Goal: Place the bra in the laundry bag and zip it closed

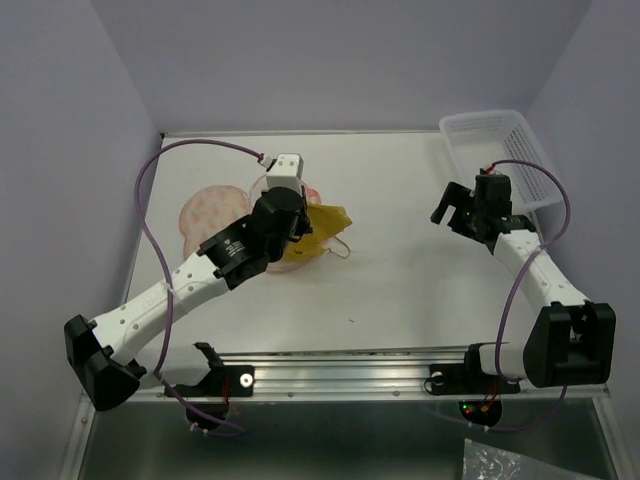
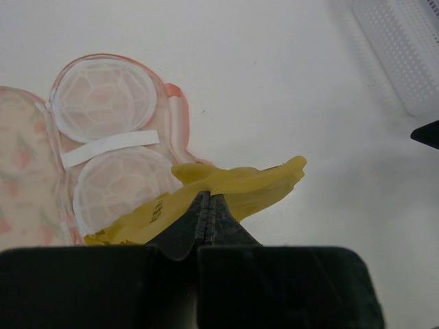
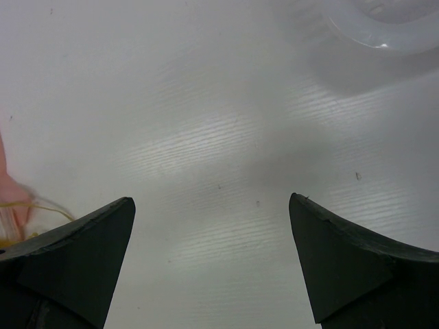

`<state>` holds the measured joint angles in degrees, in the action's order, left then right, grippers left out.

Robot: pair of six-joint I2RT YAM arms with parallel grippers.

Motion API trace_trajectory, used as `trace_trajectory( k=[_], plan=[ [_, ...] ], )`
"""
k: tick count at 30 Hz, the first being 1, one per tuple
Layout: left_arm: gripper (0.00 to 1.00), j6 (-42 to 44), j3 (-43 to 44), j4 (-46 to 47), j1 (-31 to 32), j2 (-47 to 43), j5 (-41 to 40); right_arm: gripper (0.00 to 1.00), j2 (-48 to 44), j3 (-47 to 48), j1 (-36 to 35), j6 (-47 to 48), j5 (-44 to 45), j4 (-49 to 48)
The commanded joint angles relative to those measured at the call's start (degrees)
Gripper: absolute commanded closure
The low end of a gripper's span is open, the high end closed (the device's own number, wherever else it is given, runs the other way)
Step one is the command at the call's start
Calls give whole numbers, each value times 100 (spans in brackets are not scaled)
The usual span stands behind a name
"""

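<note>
Currently my left gripper (image 2: pixel 208 200) is clamped on the mustard-yellow fabric bra (image 2: pixel 247 179) beside the open peach clamshell laundry bag (image 2: pixel 103 96); my right gripper (image 3: pixel 212 205) stands apart. Next I should carry the bra over the bag.

The white lattice basket (image 1: pixel 480 135) sits far right on the table (image 1: pixel 400 290); a metal rail (image 1: pixel 340 370) lines its near edge.
</note>
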<state>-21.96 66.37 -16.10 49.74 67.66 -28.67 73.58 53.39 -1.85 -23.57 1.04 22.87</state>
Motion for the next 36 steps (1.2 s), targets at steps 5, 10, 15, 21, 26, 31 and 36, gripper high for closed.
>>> trace_trajectory(
  k=[5,10,15,21,26,31,36],
  plan=[
    [100,-72,-230,599,-218,-403,-9,0,77,-12,9,37,-51,-257],
    [100,-151,-159,722,-491,-306,186,0,95,-4,9,54,-51,-275],
    [100,-336,-335,897,-1035,-157,300,0,183,14,9,46,-34,-275],
    [100,-257,-195,1346,-1458,528,432,0,402,75,9,81,-34,-301],
    [100,-55,-2,1986,-1913,1142,764,0,534,93,9,133,54,-301],
    [100,7,341,2251,-2415,1785,1248,0,613,119,9,178,177,-292],
    [100,305,438,2875,-2732,2312,1697,0,657,128,9,265,300,-284]
  ],
)
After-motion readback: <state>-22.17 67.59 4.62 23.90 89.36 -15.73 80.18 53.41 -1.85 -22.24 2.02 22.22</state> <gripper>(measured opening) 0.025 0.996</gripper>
